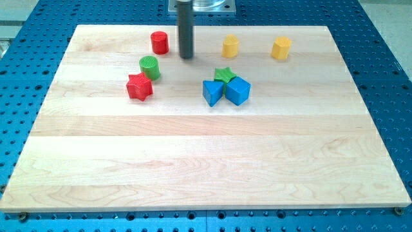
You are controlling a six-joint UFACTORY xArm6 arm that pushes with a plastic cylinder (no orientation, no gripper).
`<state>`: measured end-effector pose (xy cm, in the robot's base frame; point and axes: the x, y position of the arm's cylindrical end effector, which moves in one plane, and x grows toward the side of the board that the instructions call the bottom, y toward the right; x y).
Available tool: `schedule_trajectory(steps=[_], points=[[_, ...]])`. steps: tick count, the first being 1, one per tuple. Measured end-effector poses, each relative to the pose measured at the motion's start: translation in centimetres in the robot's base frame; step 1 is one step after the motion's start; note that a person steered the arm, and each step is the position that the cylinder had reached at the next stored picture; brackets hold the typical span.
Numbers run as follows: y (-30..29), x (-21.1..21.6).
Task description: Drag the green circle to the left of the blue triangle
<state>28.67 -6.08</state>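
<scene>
on board (193, 161): two red, two green, two blue, two yellow blocks

A single camera looks down at a slant on the bench (206, 167) from its near edge. The whole bench fits in view, its far edge toward the view's top.

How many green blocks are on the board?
2. The green circle sits at the view's left, touching the red star. The green star sits near the middle, behind the blue triangle and blue cube. None seem hidden.
</scene>
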Motion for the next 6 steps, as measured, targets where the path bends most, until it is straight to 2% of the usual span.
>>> schedule_trajectory(steps=[1, 2, 4, 5, 6], points=[[-5.7, 0.6], [-7.4, 3.2], [1.6, 8.7], [0.6, 8.8], [-2.8, 10.8]])
